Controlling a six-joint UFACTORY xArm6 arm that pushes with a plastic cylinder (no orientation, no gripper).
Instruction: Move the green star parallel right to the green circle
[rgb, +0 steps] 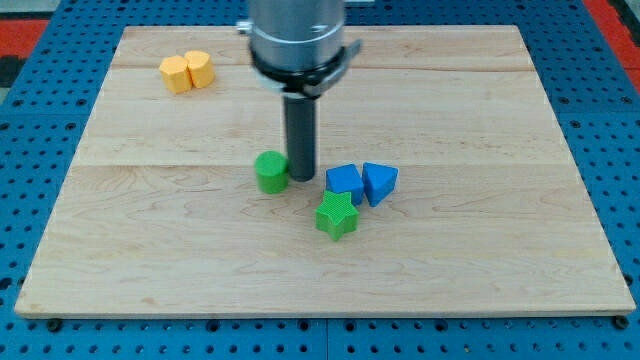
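Looking down at the counter (480, 120), I have my tip (301, 179) planted just to the view's right of the green circle (270, 171), close enough that the two look nearly touching, though I cannot tell whether they actually meet. There are no fingers on this rig, only the dark rod, so nothing is clamped or spread. The green star (337, 215) sits a little below and to the view's right of my tip, pressed up against the blue cube (345, 183), which in turn touches the blue triangular block (380, 183). The two yellow blocks (186, 71) at the view's top left are well apart and no concern. The star has to end level with the circle and on its right, so it needs to go toward the view's top, and the blue cube stands right in that path. I judge the clean way is to bring my tip round to the star's lower side without brushing the circle, then push in short strokes, aiming through the star's centre so it does not spin off one of its points. I would likely steer it slightly left of the cube first, into the gap beside the circle, because driving straight up would shove the blue pair along.
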